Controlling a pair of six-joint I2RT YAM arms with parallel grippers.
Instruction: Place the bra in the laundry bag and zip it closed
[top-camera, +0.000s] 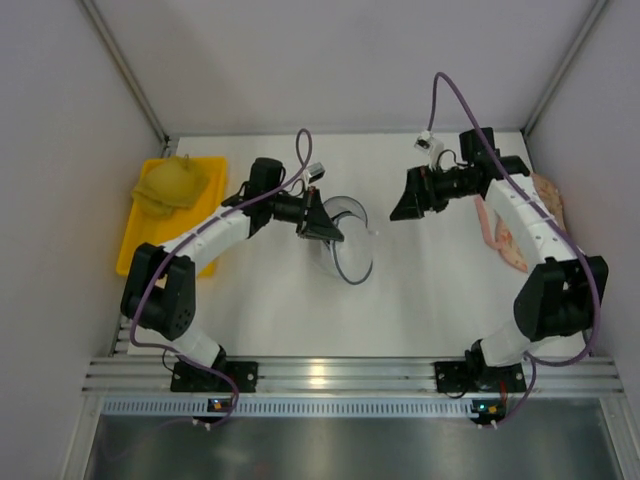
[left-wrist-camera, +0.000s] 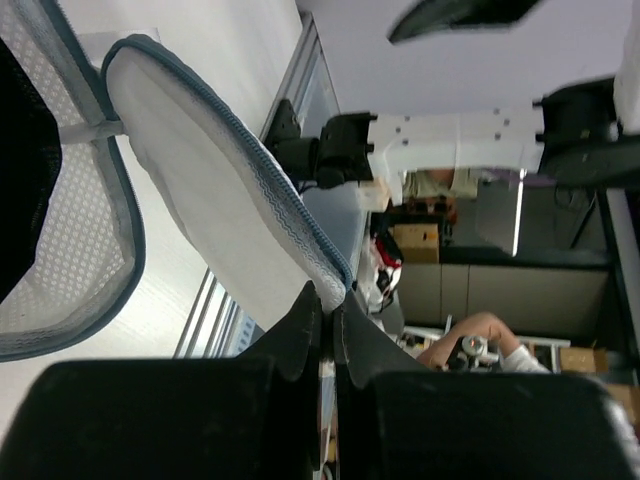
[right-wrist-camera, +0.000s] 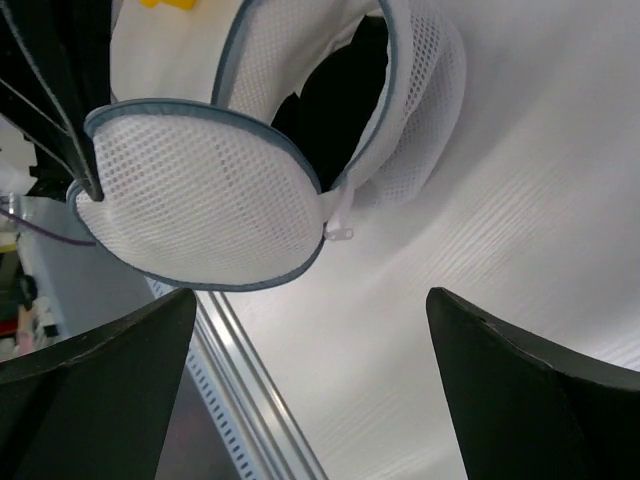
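The laundry bag (top-camera: 348, 245) stands in the middle of the table, its two mesh dome halves hinged apart. The black bra (right-wrist-camera: 340, 110) lies inside the far half and shows dark through the mesh at the left edge of the left wrist view (left-wrist-camera: 20, 170). My left gripper (top-camera: 325, 225) is shut on the dark zipper rim of the near half (left-wrist-camera: 220, 190) and holds it lifted; its fingertips (left-wrist-camera: 328, 300) pinch the rim edge. My right gripper (top-camera: 405, 205) is open and empty, to the right of the bag. It faces the bag (right-wrist-camera: 200, 190) and a white zipper pull (right-wrist-camera: 340, 232).
A yellow plastic tray (top-camera: 135, 250) at the left holds a mustard-yellow bra (top-camera: 172, 183). A pink floral bra (top-camera: 510, 235) lies at the right edge beside the right arm. Side walls close in the table.
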